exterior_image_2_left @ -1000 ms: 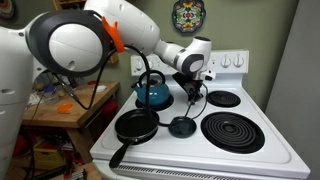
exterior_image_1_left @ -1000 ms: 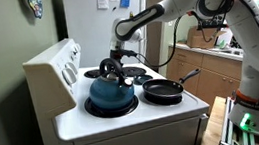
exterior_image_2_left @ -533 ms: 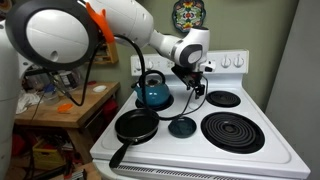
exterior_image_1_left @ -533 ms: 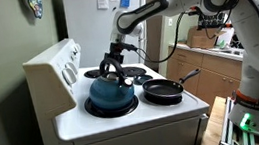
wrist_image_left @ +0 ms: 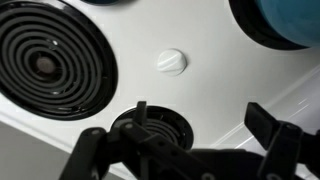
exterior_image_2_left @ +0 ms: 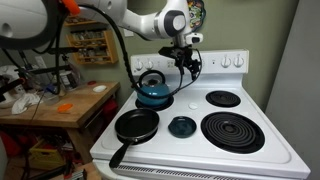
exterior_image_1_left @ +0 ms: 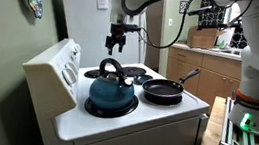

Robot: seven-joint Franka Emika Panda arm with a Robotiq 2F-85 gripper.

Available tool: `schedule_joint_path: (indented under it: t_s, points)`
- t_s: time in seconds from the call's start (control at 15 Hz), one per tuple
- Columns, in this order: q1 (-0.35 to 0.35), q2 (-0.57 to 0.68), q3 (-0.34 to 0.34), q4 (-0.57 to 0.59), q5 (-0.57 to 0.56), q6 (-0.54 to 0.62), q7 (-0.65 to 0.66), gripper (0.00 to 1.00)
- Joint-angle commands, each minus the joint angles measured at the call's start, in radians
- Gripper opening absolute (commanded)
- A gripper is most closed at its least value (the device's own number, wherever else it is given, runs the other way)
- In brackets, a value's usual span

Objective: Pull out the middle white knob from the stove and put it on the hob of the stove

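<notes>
Gripper [exterior_image_1_left: 117, 46] hangs high over the stove [exterior_image_1_left: 139, 142] in both exterior views, well above the pots. Wrist view looks straight down: both fingers spread wide apart, nothing btwn them, so jaws are released and empty.

And there's the white knob [wrist_image_left: 171, 62], lying flat on the bare white of the hob [wrist_image_left: 215, 95]. It sits btwn the big coil burner [wrist_image_left: 45, 60] on one side and the blue kettle [wrist_image_left: 285, 20] on the other, touching neither.

Re: the jaws, the knob sits roughly on the centre line of the gap btwn the fingers but out beyond the tips, well apart from both. The knob lies roughly under the gripper, not the small burner. No contact.

Step in hand, my read: the placing looks done, w/ the knob on the hob and the gripper let go. Only the pull-away is left.

Next move doesn't call for much. Keep the arm clear of the kettle's tall handle and the frying pan [exterior_image_1_left: 164, 88], no drop back toward the knob, no re-grasp. A knob that round and light could skate on the smooth top if nudged.

Can't confirm a gap in the dial row on the back panel [exterior_image_1_left: 68, 62]; dials are too small to tell here.
</notes>
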Motion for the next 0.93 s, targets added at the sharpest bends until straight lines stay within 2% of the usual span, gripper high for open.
schedule_joint_path:
  t_s: [0.0, 0.2, 0.47, 0.87]
  points:
    - [0.042, -0.107, 0.006, -0.019, -0.160, -0.132, 0.089, 1.00]
    - [0.050, -0.141, 0.030, 0.014, -0.267, -0.213, 0.136, 1.00]
    - [0.043, -0.144, 0.055, 0.051, -0.367, -0.212, 0.166, 1.00]
    - [0.032, -0.141, 0.063, 0.067, -0.364, -0.195, 0.160, 1.00]
